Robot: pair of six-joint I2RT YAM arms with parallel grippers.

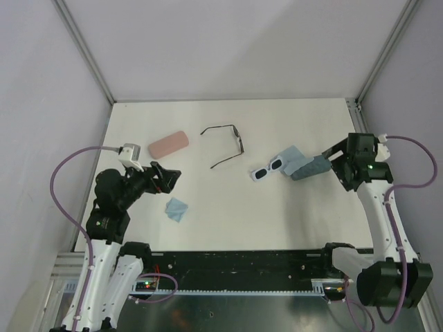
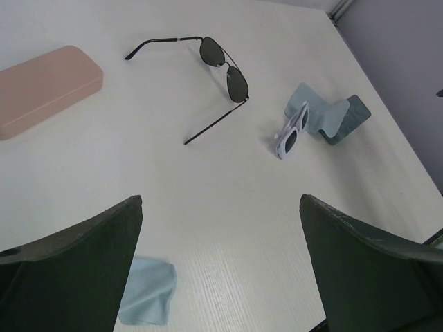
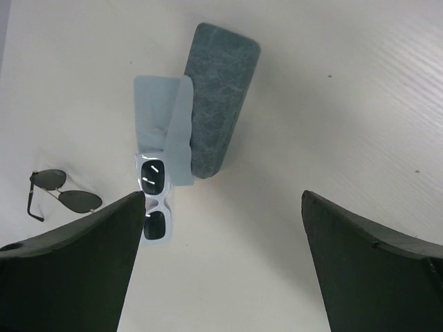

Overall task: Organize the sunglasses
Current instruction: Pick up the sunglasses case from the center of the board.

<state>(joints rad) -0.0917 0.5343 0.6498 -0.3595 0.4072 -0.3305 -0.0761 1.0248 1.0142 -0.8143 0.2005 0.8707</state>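
Black wire-framed sunglasses (image 1: 228, 144) (image 2: 220, 69) (image 3: 64, 197) lie unfolded at the table's middle back. White chunky sunglasses (image 1: 267, 169) (image 2: 292, 131) (image 3: 154, 199) with dark lenses lie to their right, touching a light-blue cloth (image 1: 293, 158) (image 3: 166, 124) draped over a blue-grey case (image 1: 311, 167) (image 3: 218, 97). My left gripper (image 1: 168, 175) (image 2: 221, 207) hovers open at the left, nothing between its fingers. Open and empty too, my right gripper (image 1: 335, 153) (image 3: 223, 200) hangs at the right, just beyond the blue-grey case.
A pink case (image 1: 169, 144) (image 2: 43, 88) lies at the back left. A second light-blue cloth (image 1: 176, 209) (image 2: 147, 290) rests near the left gripper, toward the front. The white table (image 1: 228, 221) ends at a black rail in front; grey walls enclose the other sides.
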